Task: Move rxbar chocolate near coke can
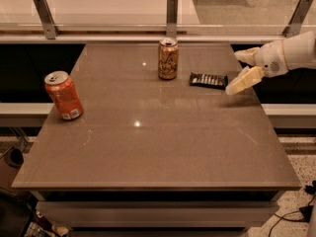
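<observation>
Table (148,157): two cans (63,95) (168,58); fingers (243,81) beside bar (209,79)

The table (148,152) spreads out before me. The coke can (63,95) stands on it by the left edge, about midway between near and far. A second can (168,59) stands at the far middle, well apart from the coke can. The rxbar chocolate (209,80) lies flat just right of that second can, not touching it. My gripper (233,73) hangs over the far right edge, just right of the rxbar chocolate, fingers apart and off the bar. Behind the far edge runs a rail (148,37) with upright posts.
</observation>
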### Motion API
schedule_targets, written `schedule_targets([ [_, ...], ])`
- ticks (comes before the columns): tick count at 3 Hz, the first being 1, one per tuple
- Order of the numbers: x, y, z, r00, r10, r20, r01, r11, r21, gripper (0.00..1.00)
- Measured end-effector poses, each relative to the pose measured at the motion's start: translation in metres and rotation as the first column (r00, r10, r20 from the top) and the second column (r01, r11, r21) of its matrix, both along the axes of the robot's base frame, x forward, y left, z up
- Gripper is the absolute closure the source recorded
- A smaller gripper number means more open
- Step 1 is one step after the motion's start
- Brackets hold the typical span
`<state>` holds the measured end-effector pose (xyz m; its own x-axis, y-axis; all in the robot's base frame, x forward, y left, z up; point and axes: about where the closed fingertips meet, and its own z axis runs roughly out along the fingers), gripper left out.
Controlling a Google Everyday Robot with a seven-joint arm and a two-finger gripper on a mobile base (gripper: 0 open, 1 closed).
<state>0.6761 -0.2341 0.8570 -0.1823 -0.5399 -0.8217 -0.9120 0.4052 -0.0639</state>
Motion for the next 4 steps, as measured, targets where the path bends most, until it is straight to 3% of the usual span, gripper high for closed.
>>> schedule_targets([
  [2,0.014,0.019,-0.021,0.9991,0.041,0.006,-0.041,0.997,0.065,0.00],
  [4,0.012,0.029,-0.031,0.9990,0.027,0.036,-0.031,0.993,0.110,0.00],
])
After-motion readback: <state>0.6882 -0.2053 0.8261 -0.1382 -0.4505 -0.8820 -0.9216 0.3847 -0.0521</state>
